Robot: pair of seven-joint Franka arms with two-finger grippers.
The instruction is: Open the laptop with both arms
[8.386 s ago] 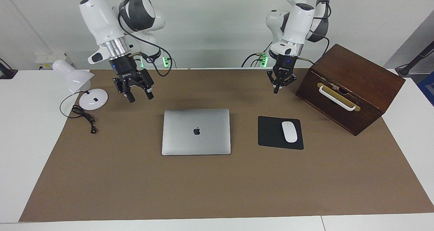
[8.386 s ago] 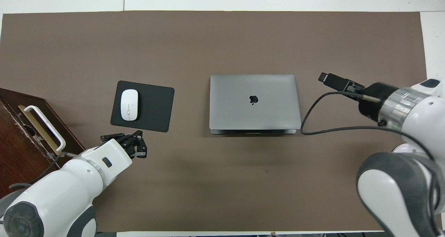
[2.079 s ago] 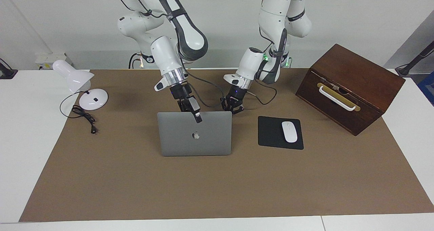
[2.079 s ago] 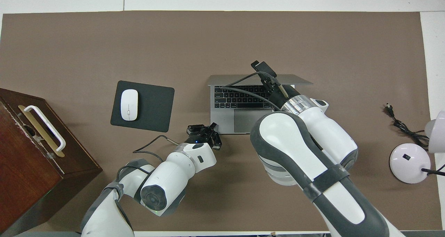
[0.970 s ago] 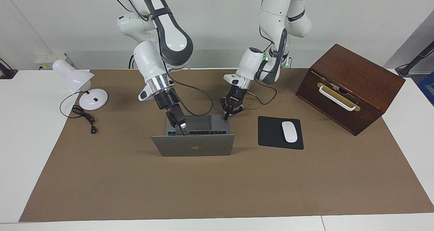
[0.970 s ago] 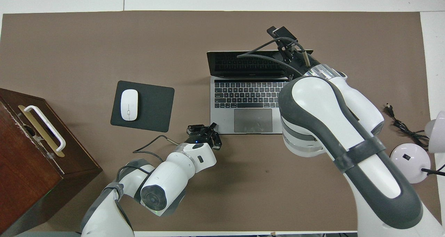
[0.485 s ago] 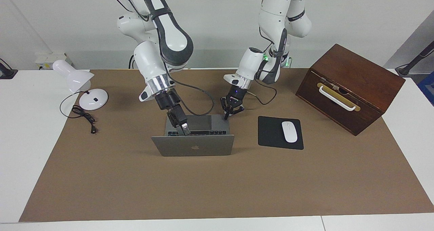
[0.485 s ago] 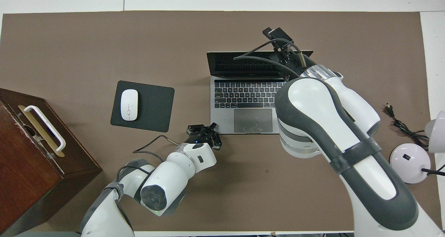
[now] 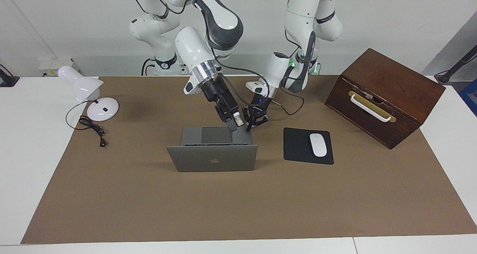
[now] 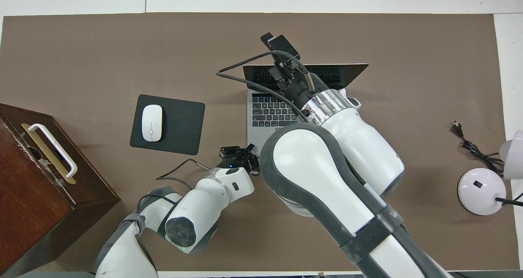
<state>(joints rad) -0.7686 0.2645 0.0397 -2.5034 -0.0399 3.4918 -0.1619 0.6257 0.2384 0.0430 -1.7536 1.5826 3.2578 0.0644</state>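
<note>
Sits open near the middle of the brown mat (image 9: 111, 190), this laptop (image 9: 208, 135), beside the mouse pad (image 9: 297, 148), with the lid (image 9: 193, 161) leaning back, away from the robots.

Main risks, as a judgement only:
- Brings two arms in over one laptop; invites a knock between them with a wide sideways drift.
- Loops a black cable (image 10: 218, 71) from the right wrist over the keyboard; could snag the lid's top edge or drag across the keys on a pull-back.
- Leaves the lid far enough back already; strains the hinge with any further push.
- Depends on one small contact to pin the base; could let the laptop skid on the mat with a slip off that corner.

Left gripper (image 9: 253, 122): comes down steeply from its arm, fingertips pressed together, holding nothing, tips apparently resting on the corner of the keyboard deck nearest the robots, toward the left arm's end of the table.

Right gripper (image 9: 233, 121): reaches across and slants down, raised high over the hinge and lid at the far side of the laptop, well away from the left gripper. Carries nothing visible; no telling whether open or closed.
</note>
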